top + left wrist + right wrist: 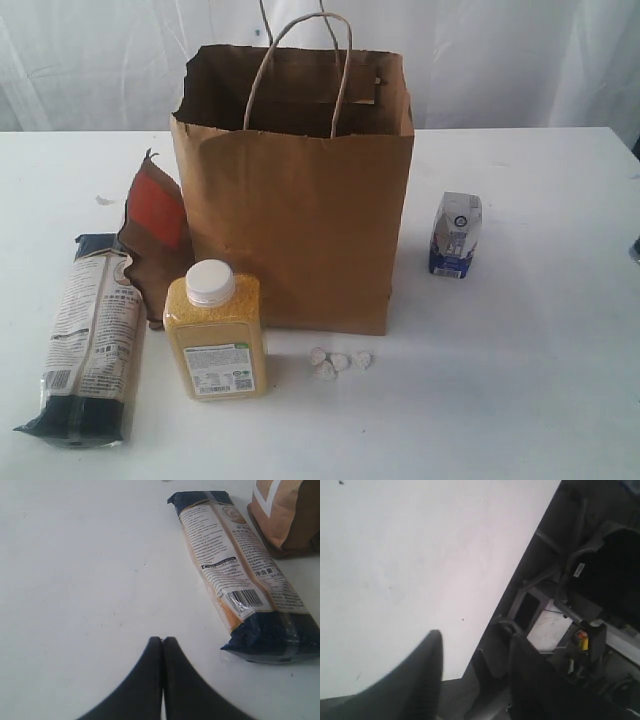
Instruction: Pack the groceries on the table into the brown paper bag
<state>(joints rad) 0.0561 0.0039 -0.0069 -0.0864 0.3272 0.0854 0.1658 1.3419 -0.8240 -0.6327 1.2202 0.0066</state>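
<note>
The brown paper bag stands upright and open on the white table. In front of it are the yellow-grain bottle, the long noodle packet, the brown-red pouch leaning on the bag, several tiny white lumps and, to the right, the small blue-white carton. No jar or can shows. Only a small bit of my right arm appears in the exterior view, at the right edge. My left gripper is shut and empty, near the noodle packet and pouch. My right gripper is open over the table's edge.
White curtains hang behind the table. In the right wrist view, dark frame parts and equipment lie beyond the table's edge. The bag's twisted handles stick up above its rim.
</note>
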